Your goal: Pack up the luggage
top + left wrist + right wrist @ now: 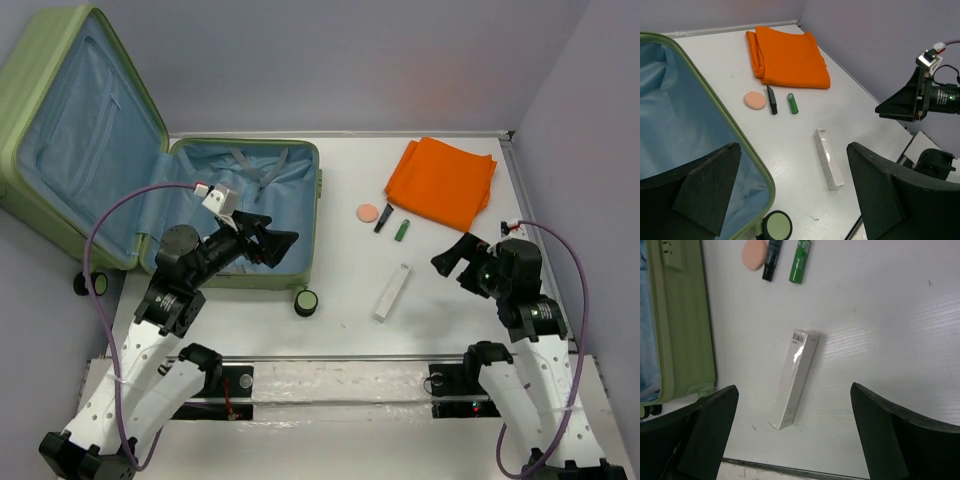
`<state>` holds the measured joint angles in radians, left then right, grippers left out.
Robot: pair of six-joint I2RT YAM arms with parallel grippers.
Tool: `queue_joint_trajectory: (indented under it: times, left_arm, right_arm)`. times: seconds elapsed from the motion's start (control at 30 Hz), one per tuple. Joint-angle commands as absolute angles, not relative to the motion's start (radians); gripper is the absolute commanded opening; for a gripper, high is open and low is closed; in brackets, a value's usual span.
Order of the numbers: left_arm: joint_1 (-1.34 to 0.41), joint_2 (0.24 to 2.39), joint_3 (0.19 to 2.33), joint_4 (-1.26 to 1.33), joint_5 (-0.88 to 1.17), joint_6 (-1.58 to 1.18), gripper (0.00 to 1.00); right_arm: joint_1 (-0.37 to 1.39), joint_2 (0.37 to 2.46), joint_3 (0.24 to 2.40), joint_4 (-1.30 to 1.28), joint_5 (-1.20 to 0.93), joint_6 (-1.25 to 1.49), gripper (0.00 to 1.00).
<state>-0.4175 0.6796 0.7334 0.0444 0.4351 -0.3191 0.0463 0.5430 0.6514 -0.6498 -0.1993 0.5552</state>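
ribbed olive luggage [90,140] lies open under our left fingers [705,190]
soft blue fabric lines it; both these and our right fingers [900,435] stand wide apart, a slim white box [795,385] below them.

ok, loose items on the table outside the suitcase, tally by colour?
Orange: 1, folded orange cloth
Peach: 1, round peach pad
Black: 1, small black stick
Green: 1, small green tube
White: 1, long white box
Total: 5
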Motion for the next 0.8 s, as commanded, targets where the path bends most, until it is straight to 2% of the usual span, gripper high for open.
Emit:
queue_joint_trajectory:
  times: [0.0, 0.3, 0.4, 0.5, 0.77]
  left_arm:
    - [-0.42, 0.626, 0.755, 0.064, 0.449, -0.29, 0.99]
    - [-0.42, 0.583, 0.75, 0.06, 0.462, -0.295, 0.99]
    - [-0.425, 0.577, 0.753, 0.049, 0.443, -0.285, 0.99]
    - [-0.431, 0.578, 0.755, 0.049, 0.445, -0.284, 0.99]
    - [-0.433, 0.583, 0.75, 0.051, 0.442, -0.285, 0.99]
  right_arm:
    - [0.04, 0.555, 0.673, -0.736, -0.186, 0.624, 1.0]
    - [0.06, 0.745, 0.634, -0.695, -0.17, 0.67, 1.0]
    - [0.145, 0.83, 0.598, -0.618, -0.147, 0.713, 1.0]
    - [0.326, 0.923, 0.598, -0.536, -0.071, 0.767, 1.0]
    - [0.534, 1.222, 0.683, -0.431, 0.092, 0.782, 0.99]
